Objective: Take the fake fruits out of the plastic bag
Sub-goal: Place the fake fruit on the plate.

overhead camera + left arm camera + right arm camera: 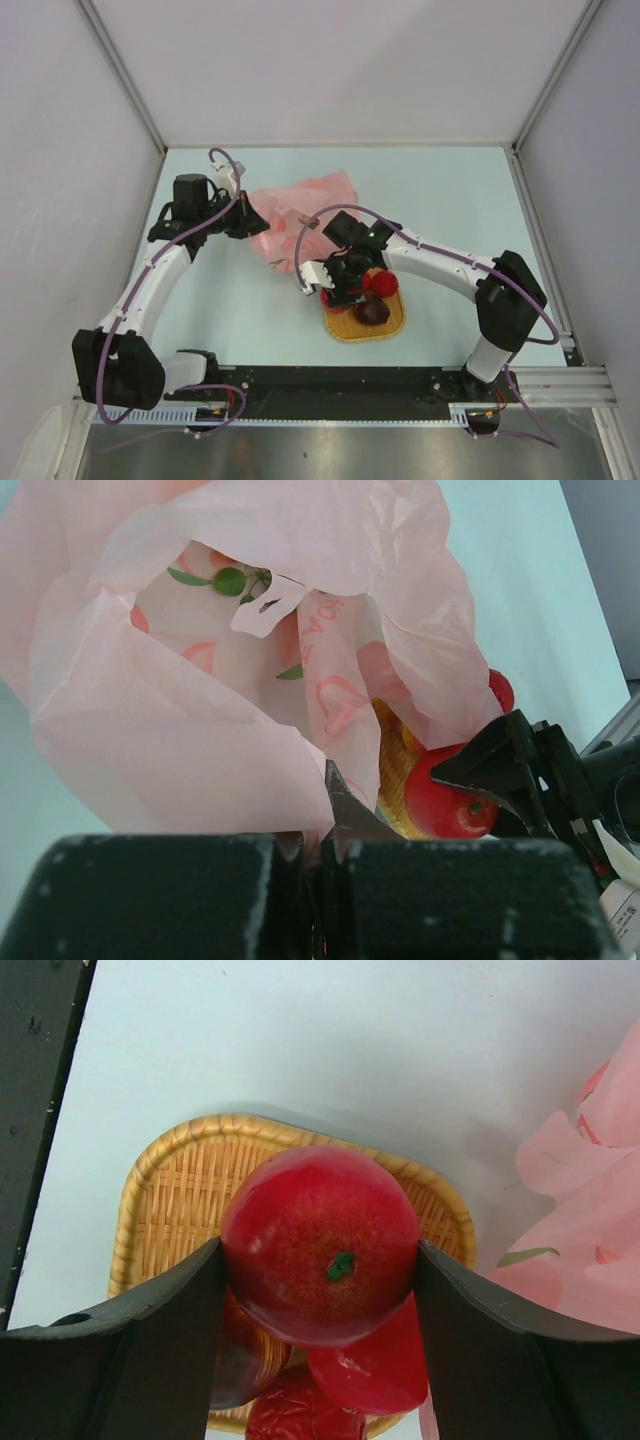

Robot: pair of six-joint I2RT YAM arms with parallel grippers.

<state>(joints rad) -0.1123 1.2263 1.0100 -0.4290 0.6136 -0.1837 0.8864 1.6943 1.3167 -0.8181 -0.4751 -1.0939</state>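
Pale blue-green tabletop [450, 200], boxed in by white walls [330, 60]; your two arms are bolted at its near edge.

1. Black rail [330, 380]: runs along the near edge and carries both arm bases.
2. Woven tray [160, 1190]: tan, shallow-rimmed, lying flat on the table just beyond the rail, right of centre.
3. Dark purple fruit [372, 313]: lies on the tray, toward its near side.
4. Second red fruit [381, 282]: on the tray, just beyond the purple one and close beside it.
5. Right gripper [319, 1252]: your jaws stand wide, one finger pressed to each side of item 6.
6. Red round fruit [310, 1215]: glossy, with a green stem dot facing the wrist camera. You hold it clamped above the tray, out of the bag.
7. Pink plastic bag [300, 205]: translucent and crinkled, slumped on the table beyond and to the left of the tray, its mouth facing the tray. Green leaf marks show on the inner wall; you cannot tell whether any fruit lies inside.
8. Left gripper [332, 800]: jaws fully together, pinching the bag's rim at its far-left side.
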